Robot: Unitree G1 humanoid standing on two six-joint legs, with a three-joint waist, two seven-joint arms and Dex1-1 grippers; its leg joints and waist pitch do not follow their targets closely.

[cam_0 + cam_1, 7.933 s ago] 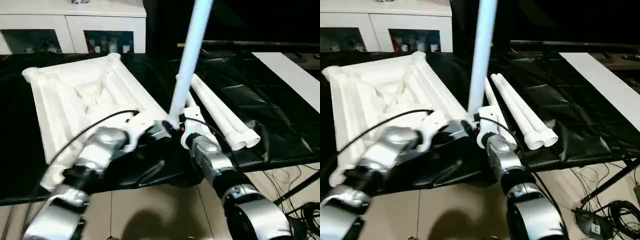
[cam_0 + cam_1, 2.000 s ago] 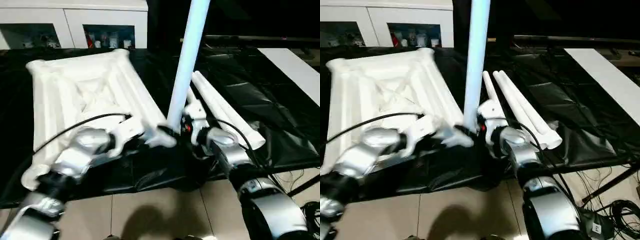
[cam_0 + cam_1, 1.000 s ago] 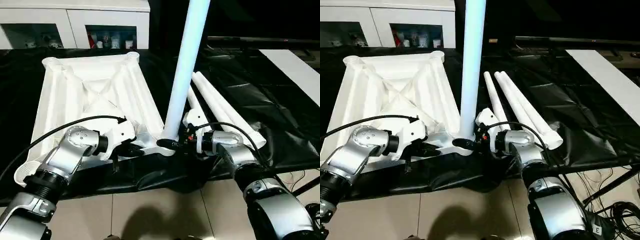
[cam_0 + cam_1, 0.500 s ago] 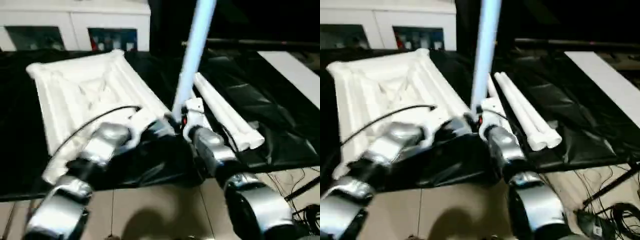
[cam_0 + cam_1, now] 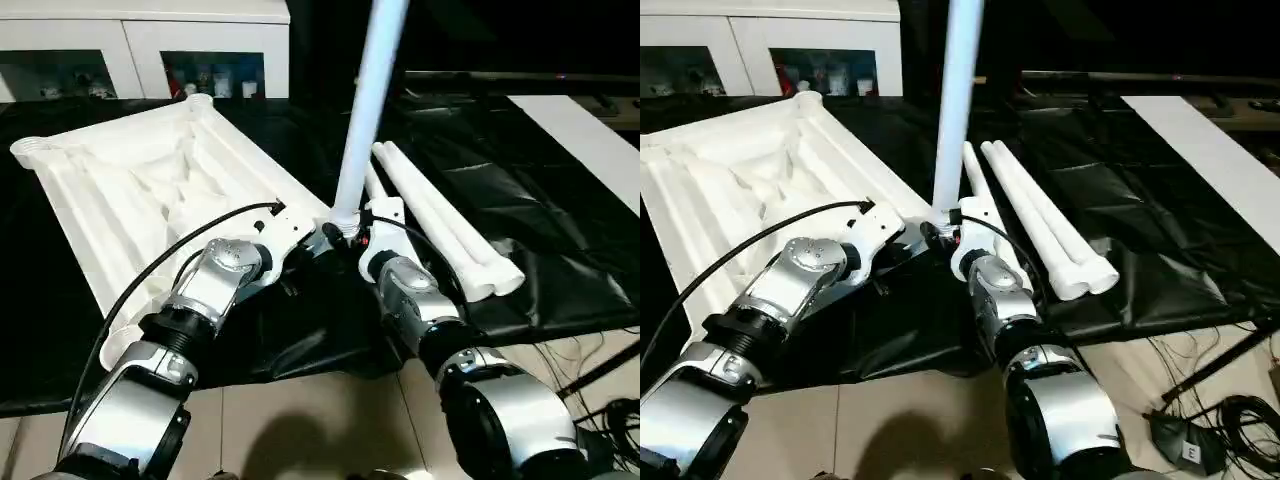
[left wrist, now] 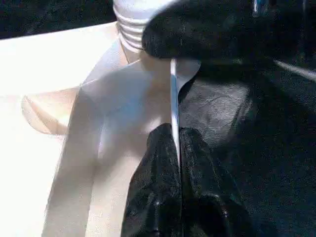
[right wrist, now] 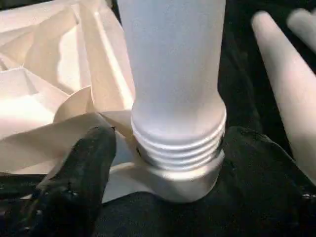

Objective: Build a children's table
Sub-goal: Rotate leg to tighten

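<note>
We have the tabletop (image 5: 150,200) lying upside down on the black-covered table (image 5: 560,230) so its corner sockets face up, and our left hand (image 6: 177,143), fingers pressed shut on a thin rib of its near corner, pins it, we judge, while the upright leg (image 5: 365,110) goes into that socket (image 7: 173,173). Our right hand (image 7: 74,192) sits right at the leg's base, its fingers opening, but we cannot tell how wide it stands. The leg is a long pale tapered tube whose threaded end shows a few ridges above the socket, so it looks not fully home; the spare legs (image 5: 440,220) lie just beside it.
</note>
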